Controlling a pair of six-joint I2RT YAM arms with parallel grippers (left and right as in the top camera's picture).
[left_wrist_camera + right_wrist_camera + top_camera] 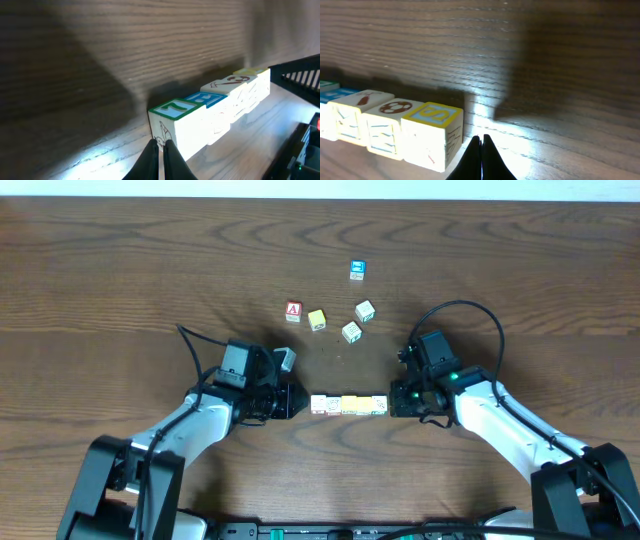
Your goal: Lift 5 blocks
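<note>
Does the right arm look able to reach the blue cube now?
Probably yes: only two whitish cubes lie between the right gripper and the blue cube, and it may pass above them. Its jaws are shut, though.

The overhead camera is looking straight down from high above, taking in the table (120, 260), the left arm (190, 425) and right arm (500, 415) entering from the lower edge, and the row of blocks (349, 404) between them. The left wrist camera is sitting low and close behind the left tool (160, 159), facing along the row from its left end. The right wrist camera is sitting equally low behind the right tool (481, 156), facing the row's opposite end at close range. All three views are sharing the row and the surrounding table surface.
</note>
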